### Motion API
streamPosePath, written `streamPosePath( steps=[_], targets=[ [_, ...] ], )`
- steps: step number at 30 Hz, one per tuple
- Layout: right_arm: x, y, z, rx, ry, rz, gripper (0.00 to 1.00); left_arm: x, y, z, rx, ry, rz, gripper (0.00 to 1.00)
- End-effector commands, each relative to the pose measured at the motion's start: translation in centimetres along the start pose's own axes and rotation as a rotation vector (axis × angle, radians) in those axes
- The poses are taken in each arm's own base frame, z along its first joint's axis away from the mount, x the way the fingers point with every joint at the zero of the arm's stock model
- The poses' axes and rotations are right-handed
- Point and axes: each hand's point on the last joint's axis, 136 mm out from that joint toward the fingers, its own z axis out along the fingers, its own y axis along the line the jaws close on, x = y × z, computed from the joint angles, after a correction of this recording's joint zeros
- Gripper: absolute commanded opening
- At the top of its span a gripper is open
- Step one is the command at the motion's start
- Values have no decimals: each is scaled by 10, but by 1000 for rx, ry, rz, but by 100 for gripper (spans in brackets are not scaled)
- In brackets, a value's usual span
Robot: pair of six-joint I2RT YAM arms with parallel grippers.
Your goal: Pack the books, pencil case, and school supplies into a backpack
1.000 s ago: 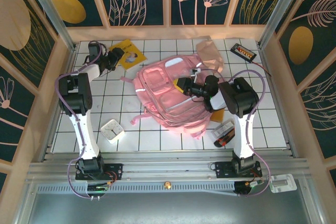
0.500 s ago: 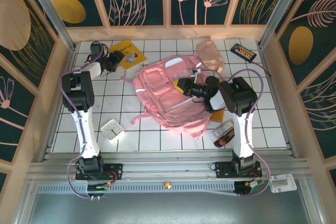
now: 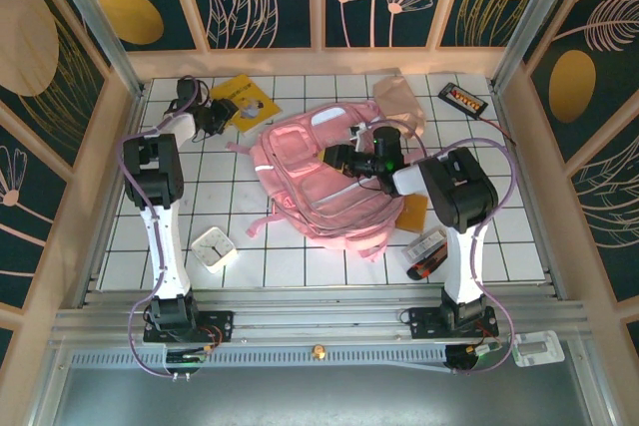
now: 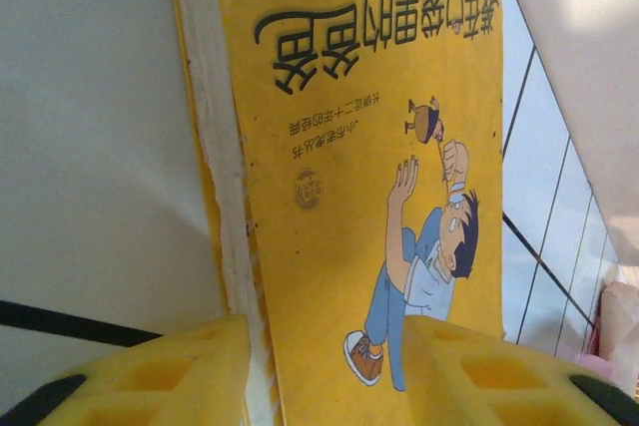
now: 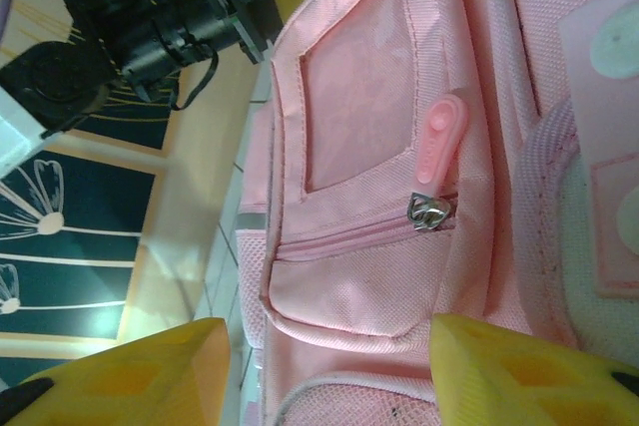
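Right fingers [image 5: 140, 366] have slid left over the backpack [image 3: 300, 187], spread; left fingers [image 4: 170, 371] straddle the yellow booklet [image 4: 339, 147], grip unclear.

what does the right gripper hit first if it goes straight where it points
Probably the backpack: its zipped front pocket sits straight ahead between the open fingers, though the gap to it is unclear.

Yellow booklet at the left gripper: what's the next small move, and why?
Probably close the left gripper on the spine edge of the yellow booklet. Its fingers stand apart astride that edge, one over the table, one over the cover, nothing pinched yet.
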Motion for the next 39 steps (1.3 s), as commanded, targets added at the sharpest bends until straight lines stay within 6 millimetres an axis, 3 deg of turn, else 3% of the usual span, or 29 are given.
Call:
streamPosePath(
  steps=[1, 9, 13, 18, 21, 28, 36, 39],
  targets=[
    [18, -24, 5, 153, 57, 4, 56, 3, -5, 10, 0, 8, 12, 32],
    [16, -19, 5, 199, 64, -24, 56, 5, 2, 14, -21, 17, 11, 1],
    [12, -10, 1, 203, 60, -41, 56, 8, 6, 4, -42, 11, 29, 0],
    [4, 5, -11, 214, 37, -68, 56, 16, 1, -30, -3, -28, 33, 0],
    [3, 12, -19, 212, 30, -74, 56, 17, -4, -60, 6, -82, 52, 0],
    [7, 25, -33, 228, 27, -89, 56, 21, 24, -124, -49, -188, 61, 0],
    [10, 44, -43, 258, 32, -117, 56, 72, 52, -162, -52, -177, 38, 0],
    [21, 68, -31, 280, 88, -202, 58, 89, 54, -175, -38, -171, 44, 0]
  ],
)
